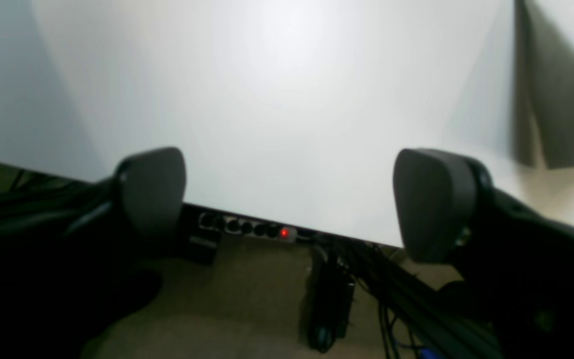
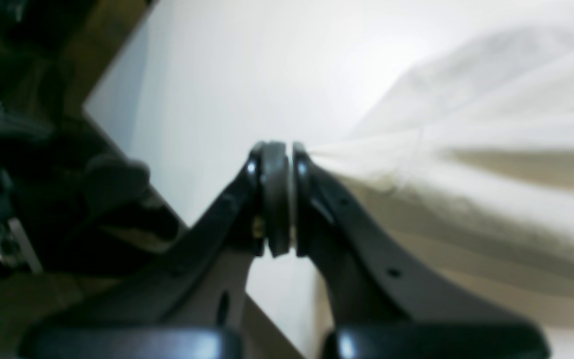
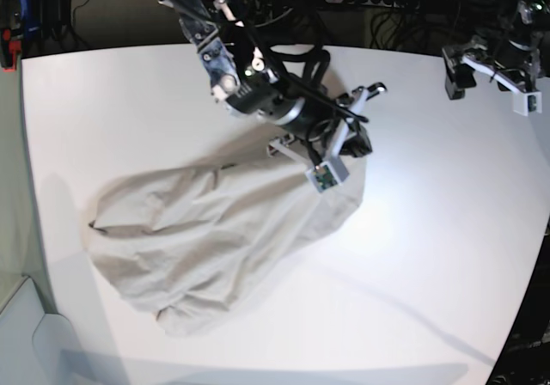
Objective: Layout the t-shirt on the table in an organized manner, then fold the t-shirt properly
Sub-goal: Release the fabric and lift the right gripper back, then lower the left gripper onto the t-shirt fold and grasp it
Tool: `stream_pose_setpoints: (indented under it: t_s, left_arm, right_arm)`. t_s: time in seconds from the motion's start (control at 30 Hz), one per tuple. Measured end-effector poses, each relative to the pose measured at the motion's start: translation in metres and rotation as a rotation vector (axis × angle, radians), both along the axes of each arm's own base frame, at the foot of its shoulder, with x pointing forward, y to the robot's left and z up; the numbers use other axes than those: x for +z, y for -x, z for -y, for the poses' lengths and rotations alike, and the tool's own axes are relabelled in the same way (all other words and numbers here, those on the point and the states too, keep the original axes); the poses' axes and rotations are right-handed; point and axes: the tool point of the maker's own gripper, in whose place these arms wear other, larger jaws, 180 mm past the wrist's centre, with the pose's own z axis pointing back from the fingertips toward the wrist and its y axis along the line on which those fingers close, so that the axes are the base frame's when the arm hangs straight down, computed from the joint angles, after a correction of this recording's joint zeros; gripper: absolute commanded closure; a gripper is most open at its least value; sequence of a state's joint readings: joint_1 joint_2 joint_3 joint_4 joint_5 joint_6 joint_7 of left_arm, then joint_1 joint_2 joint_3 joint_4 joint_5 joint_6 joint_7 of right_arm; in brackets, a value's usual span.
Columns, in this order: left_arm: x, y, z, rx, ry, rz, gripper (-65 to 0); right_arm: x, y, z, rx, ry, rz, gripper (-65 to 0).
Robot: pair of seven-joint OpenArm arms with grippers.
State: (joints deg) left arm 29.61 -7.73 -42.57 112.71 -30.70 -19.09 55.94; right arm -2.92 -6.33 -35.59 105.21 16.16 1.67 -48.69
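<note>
A grey-beige t-shirt (image 3: 215, 239) lay rumpled across the left-centre of the white table (image 3: 430, 256) in the base view, its bulk spread toward the near-left edge while one corner was drawn up toward the middle. About the right third of the tabletop and the far-left corner lay bare, leaving broad room on those sides; the cloth's lower hem stopped short of the near edge.

The right gripper (image 2: 278, 199), reaching in over the table's centre, had its jaws pressed together on a fold of the t-shirt, the fabric stretching away from the pads (image 2: 272, 199) in taut ridges (the wrist picture was blurred, so how much cloth sat between them could not be judged). In the base view that arm (image 3: 258, 84) crossed above the garment's raised corner.

The left gripper (image 1: 287, 199) hung at the far right edge of the table, its two fingers (image 1: 152, 189) spread wide with nothing between them, touching no cloth. Beyond that edge a power strip (image 1: 247, 228) with a red light lay on the floor among dark cables (image 1: 381, 289).
</note>
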Motion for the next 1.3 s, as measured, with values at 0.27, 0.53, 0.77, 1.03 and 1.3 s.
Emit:
stream_pose_setpoints:
  t_s: [0.27, 0.53, 0.77, 1.03, 1.3]
  left_arm:
    - [0.002, -0.005, 0.002, -0.002, 0.009, 0.018, -65.0]
    - [0.008, -0.011, 0.013, -0.010, 0.085, 0.062, -65.0]
    - [0.043, -0.056, 0.024, -0.031, 0.177, 0.239, -65.0]
    - [0.050, -0.119, 0.048, -0.091, 0.223, 0.309, -65.0]
    - [-0.027, -0.171, 0.121, -0.213, 0.300, 0.096, -65.0]
  right_arm:
    - [-0.024, 0.007, -0.004, 0.021, 0.039, -0.058, -18.0]
    - [-0.024, 0.015, -0.001, 0.020, 0.031, -0.066, -26.6]
    - [-0.040, -0.001, 0.052, -0.061, 0.118, -0.050, -26.6]
    - [-0.027, -0.036, 0.134, -0.248, 0.177, 0.019, -26.4]
    - [-0.043, -0.034, 0.182, -0.356, 0.231, -0.021, -26.3]
